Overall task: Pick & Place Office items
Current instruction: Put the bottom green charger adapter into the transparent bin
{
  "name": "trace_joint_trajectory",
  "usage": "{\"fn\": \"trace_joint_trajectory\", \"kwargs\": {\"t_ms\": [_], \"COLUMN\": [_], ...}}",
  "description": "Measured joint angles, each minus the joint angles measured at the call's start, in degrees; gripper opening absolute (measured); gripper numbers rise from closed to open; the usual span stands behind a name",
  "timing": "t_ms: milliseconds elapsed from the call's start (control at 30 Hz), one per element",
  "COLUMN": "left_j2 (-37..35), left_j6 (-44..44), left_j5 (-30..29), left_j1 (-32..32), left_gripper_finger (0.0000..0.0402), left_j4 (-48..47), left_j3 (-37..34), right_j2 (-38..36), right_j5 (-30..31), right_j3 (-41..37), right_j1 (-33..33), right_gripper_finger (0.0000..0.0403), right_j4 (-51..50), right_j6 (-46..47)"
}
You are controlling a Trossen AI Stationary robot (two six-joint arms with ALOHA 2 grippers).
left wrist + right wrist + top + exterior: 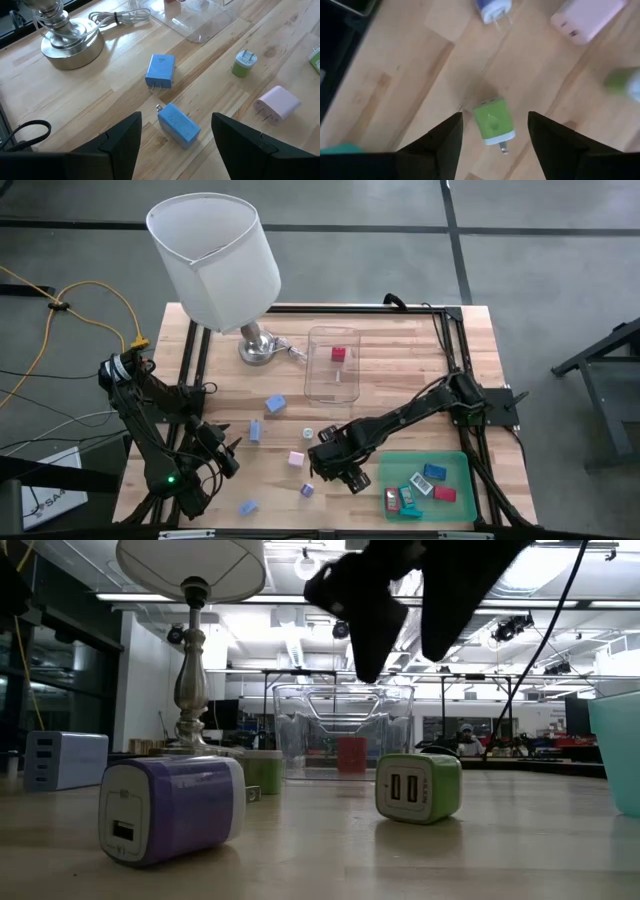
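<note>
Small plug-shaped chargers lie scattered on the wooden table. My right gripper [495, 118] [325, 456] hangs open above a green charger [493, 121] [418, 785], its fingers to either side and clear of it. Around it lie a pink charger [587, 20] [296, 459], a purple one [175, 805] [307, 490] and a round green plug [244, 64]. My left gripper [176, 120] [230, 455] is open near the table's left near side, looking down on a light blue charger [178, 125] and a blue one [161, 70] [275, 404]. All but the round green plug, which stands on end, lie on the table.
A clear plastic box [333, 365] at the far middle holds a red piece [340, 353]. A green tray [455, 465] at the near right holds several pieces. A lamp [215, 255] stands at the far left, its cord [120, 17] coiled beside the base. Another light blue piece [247, 506] lies near the front edge.
</note>
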Motion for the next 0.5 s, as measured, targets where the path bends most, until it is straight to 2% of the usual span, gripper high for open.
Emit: {"fn": "trace_joint_trajectory", "kwargs": {"t_ms": [500], "left_j2": [0.01], "left_j6": [0.00], "left_j5": [-0.01], "left_j1": [0.00], "left_gripper_finger": [0.0232], "left_j4": [0.05], "left_j3": [0.00], "right_j2": [3.99], "right_j5": [-0.33], "right_j3": [-0.12], "right_j1": [0.74], "right_gripper_finger": [0.0205], "right_j4": [0.45], "right_j6": [-1.42]}}
